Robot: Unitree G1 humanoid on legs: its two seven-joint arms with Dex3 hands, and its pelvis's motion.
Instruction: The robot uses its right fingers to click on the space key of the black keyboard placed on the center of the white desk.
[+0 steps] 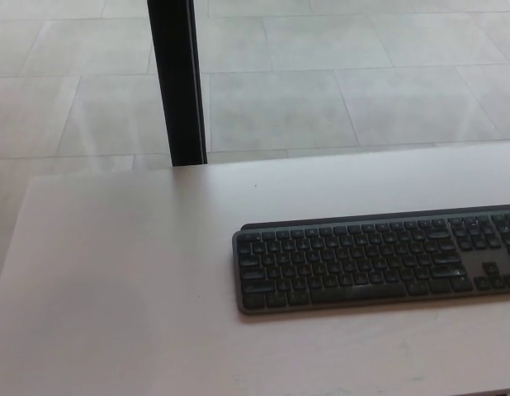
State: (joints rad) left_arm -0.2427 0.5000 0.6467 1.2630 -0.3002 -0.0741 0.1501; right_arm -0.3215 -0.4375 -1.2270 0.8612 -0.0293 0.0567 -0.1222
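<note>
The work has begun out of view: the black keyboard (377, 260) is seen at four o'clock on the white desk (115, 272), its space key (358, 292) unpressed, and neither hand is shown, so their state cannot be told.

No part of the robot's body shows in the head view, so its look cannot be told.

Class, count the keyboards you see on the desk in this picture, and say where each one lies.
1. The black keyboard lies on the white desk, toward the right; its right end runs past the picture's edge. Anything further right is out of view.
</note>
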